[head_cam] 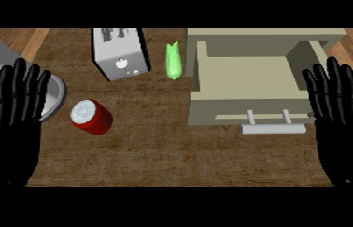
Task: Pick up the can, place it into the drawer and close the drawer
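Both hands rest with fingers straight and upward, holding nothing: left hand [22,97] at the view's left edge, right hand [331,97] at the right edge. Just right of the left hand stands the red can [91,117] on the counter [172,151], apart from the fingers. Beside the left hand's fingers lies a grey plate [56,96]. Left of the right hand, the beige drawer [248,81] stands pulled out, its handle [273,128] toward the robot. Between the hands, farther off, sit a toaster [121,53] and a green vegetable [173,62].
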Controlling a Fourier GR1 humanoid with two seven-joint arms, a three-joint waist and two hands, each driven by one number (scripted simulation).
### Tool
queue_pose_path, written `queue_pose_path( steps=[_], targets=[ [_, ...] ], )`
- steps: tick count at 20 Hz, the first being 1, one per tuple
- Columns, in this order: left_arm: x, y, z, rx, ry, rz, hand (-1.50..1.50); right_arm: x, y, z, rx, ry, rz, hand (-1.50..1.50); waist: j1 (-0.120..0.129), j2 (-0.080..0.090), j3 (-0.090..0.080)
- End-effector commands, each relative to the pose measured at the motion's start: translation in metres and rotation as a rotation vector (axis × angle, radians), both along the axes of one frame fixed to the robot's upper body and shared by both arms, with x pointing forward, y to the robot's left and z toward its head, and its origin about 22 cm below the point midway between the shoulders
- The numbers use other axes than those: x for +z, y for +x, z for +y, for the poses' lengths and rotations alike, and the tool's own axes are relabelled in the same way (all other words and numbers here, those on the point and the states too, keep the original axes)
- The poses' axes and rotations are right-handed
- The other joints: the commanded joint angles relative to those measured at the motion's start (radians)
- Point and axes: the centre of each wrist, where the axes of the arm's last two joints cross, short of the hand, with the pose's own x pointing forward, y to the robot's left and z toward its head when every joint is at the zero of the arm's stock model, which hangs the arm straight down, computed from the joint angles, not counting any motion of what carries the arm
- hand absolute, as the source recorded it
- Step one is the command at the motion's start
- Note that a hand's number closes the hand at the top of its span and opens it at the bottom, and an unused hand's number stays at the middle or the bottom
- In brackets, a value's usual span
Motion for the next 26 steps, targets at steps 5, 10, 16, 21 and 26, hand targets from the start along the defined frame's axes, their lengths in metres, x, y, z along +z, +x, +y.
queue_pose_path(
  steps=[5,10,16,21,26],
  targets=[
    [-0.008,-0.008,0.004,0.357,-0.022,0.011,-1.50,0.002,-0.006,-0.015,-0.056,0.001,0.019,-1.50,0.014,-0.013,0.016],
    [-0.039,-0.025,0.025,0.598,-0.216,0.359,-1.50,-0.027,-0.013,-0.026,-0.198,0.045,0.316,-1.50,0.021,-0.013,0.015],
    [-0.010,-0.038,-0.003,0.636,-0.217,0.363,-1.50,-0.023,-0.013,-0.021,-0.214,0.052,0.308,-1.50,0.017,-0.013,0.016],
    [0.002,-0.013,0.002,0.642,-0.210,0.350,-1.50,-0.029,-0.019,-0.027,-0.206,0.048,0.302,-1.50,0.014,-0.013,0.016],
    [-0.010,-0.014,-0.001,0.623,-0.204,0.404,-1.50,-0.028,-0.022,-0.036,-0.220,0.041,0.298,-1.50,0.015,-0.013,0.016]
  ],
)
